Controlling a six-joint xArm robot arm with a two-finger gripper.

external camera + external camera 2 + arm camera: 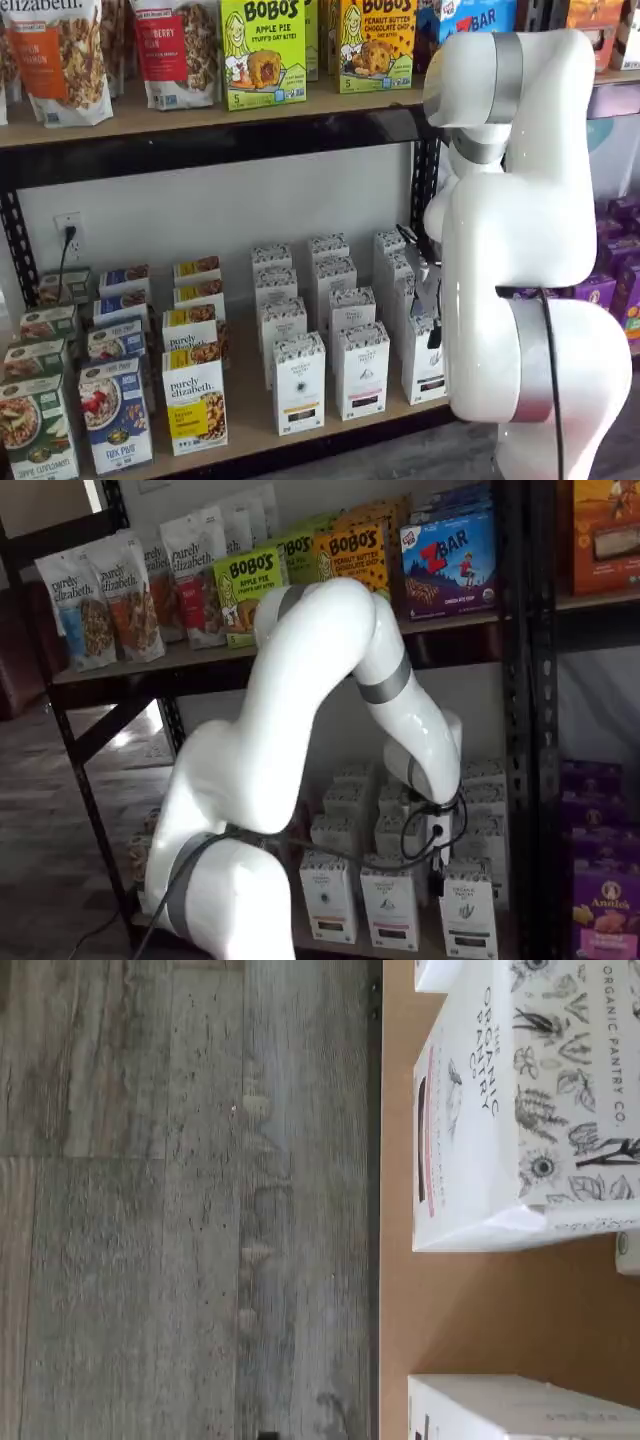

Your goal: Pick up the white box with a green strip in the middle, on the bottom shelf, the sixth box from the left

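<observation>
Behind the white arm [520, 240], the hand [432, 290] is mostly hidden, released above the white box [424, 362].

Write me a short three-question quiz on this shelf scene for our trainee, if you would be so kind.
1. True or false: the white box stands in the front row on the bottom shelf.
2. What is printed on the carton in the wrist view? A: Organic Pantry Co. B: Bobo's. C: Zbar.
3. Which brand name is on the yellow box in that front row?

Key: 1 true; 2 A; 3 purely elizabeth.
</observation>
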